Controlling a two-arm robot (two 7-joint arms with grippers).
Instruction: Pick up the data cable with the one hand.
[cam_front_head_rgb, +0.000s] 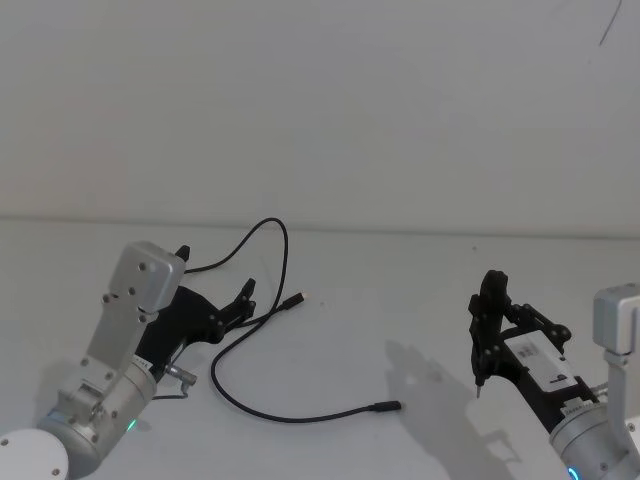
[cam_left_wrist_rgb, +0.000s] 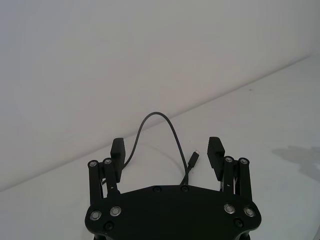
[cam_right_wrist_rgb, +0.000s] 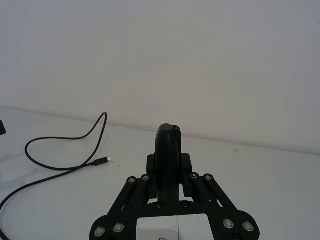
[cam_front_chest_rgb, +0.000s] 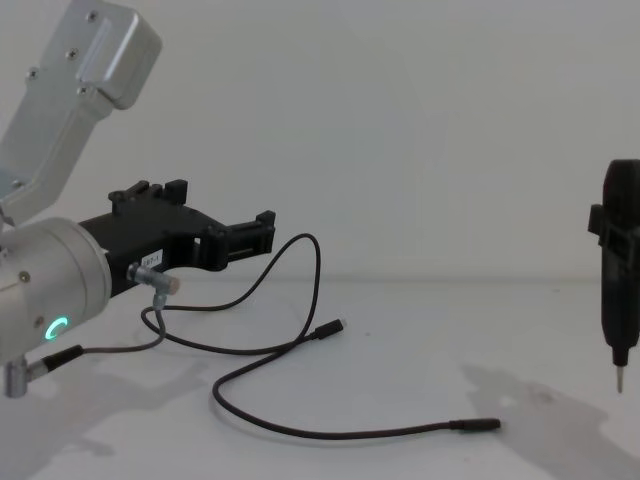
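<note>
The data cable (cam_front_head_rgb: 215, 370) lies on the white table (cam_front_head_rgb: 400, 290) in loose curves. One plug (cam_front_head_rgb: 385, 406) lies near the table's centre. The other plug (cam_front_head_rgb: 293, 302) lies farther back, beside a loop that rises off the surface. In the chest view the cable (cam_front_chest_rgb: 300, 433) runs from the left across the middle of the table.

The left gripper (cam_front_head_rgb: 215, 270) hovers low over the cable's left portion. Its jaws are spread wide. In the left wrist view the loop shows between the fingers (cam_left_wrist_rgb: 118, 150); contact cannot be determined.

The right gripper (cam_front_head_rgb: 497, 325) is well apart on the right. Its jaws are clamped on a slim dark tool (cam_right_wrist_rgb: 168, 145) with its metal tip (cam_front_chest_rgb: 618, 380) pointing down.
</note>
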